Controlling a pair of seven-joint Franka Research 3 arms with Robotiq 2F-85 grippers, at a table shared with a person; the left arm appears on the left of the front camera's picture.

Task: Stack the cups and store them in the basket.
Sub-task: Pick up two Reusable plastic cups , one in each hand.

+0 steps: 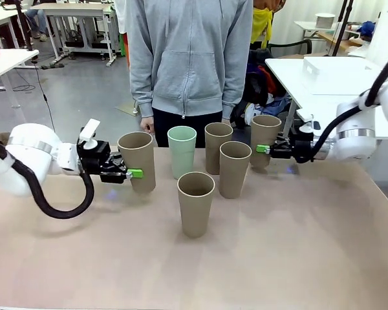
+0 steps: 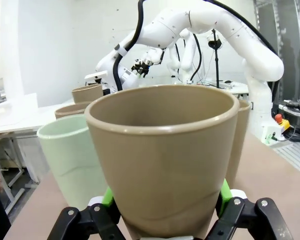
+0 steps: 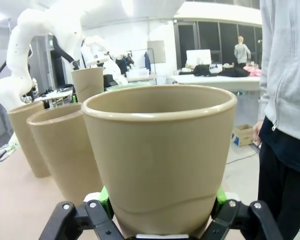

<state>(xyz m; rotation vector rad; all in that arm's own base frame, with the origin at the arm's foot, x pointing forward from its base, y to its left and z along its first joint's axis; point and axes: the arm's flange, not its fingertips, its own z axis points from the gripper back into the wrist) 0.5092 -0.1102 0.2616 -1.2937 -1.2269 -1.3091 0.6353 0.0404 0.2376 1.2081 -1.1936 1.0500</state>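
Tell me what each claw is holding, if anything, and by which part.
Left claw grips the leftmost tan cup by its lower wall; right claw grips the rightmost tan cup by its lower wall too.

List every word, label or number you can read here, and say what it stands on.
None can be read.
The brown cups and green cup are plain.
No legible print shows on the left gripper or right gripper.
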